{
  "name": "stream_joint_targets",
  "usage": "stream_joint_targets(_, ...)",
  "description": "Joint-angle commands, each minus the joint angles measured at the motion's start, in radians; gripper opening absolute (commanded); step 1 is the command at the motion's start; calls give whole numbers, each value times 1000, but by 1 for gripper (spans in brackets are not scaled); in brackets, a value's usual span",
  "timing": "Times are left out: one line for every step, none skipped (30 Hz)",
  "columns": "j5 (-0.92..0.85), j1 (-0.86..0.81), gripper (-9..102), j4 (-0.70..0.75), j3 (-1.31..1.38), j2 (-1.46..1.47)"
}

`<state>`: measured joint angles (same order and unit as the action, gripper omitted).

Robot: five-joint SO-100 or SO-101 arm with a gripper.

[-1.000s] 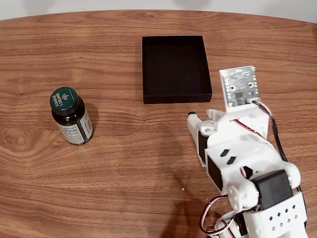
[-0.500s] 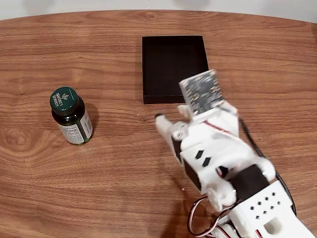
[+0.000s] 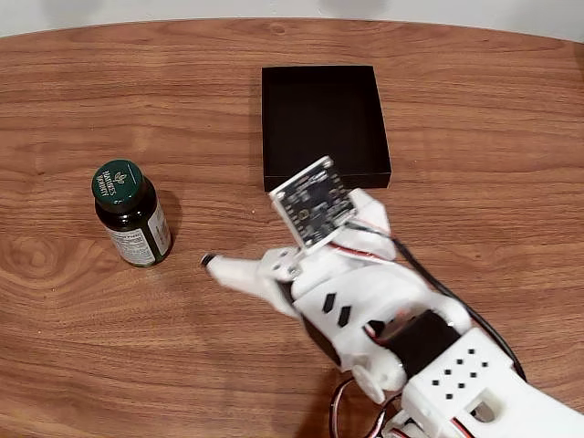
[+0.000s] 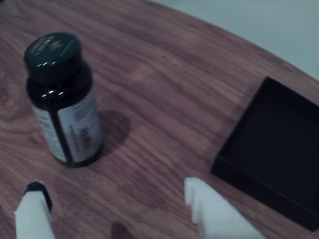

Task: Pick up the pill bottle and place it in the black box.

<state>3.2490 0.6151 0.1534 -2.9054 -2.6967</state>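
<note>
The pill bottle stands upright on the wooden table at the left of the fixed view, with a dark green cap and a white-and-green label. In the wrist view the pill bottle is at upper left, just beyond my fingers. My gripper points left toward it, about a bottle's width short, and is open with nothing between the fingers. In the wrist view the gripper shows as two white fingertips spread wide at the bottom edge. The black box lies behind the gripper; in the wrist view the black box is at the right.
The wooden table is round-edged, with a pale surface beyond its far edge at the top of the fixed view. My white arm takes up the lower right of that view, and a small circuit board sits on the wrist.
My arm has swung left from beside the box's right corner toward the bottle, and the gripper now reaches out leftward. Bottle and box have not moved.
</note>
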Motion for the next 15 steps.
stream_joint_targets(-11,54,35,-161,17,94)
stream_joint_targets(-11,61,35,-189,17,121)
stream_joint_targets(-11,69,36,-222,15,150)
stream_joint_targets(-9,75,36,-262,15,186)
stream_joint_targets(-8,81,36,-296,15,215)
stream_joint_targets(-9,86,37,-325,17,244)
stream_joint_targets(-12,91,37,-354,18,268)
stream_joint_targets(-15,95,37,-376,21,291)
stream_joint_targets(-20,98,37,-396,26,313)
stream_joint_targets(-28,101,37,-414,32,331)
stream_joint_targets(-37,104,37,-430,38,350)
stream_joint_targets(-44,107,36,-442,46,367)
stream_joint_targets(-52,112,36,-456,52,383)
stream_joint_targets(-60,117,36,-469,60,399)
stream_joint_targets(-66,120,36,-480,69,417)
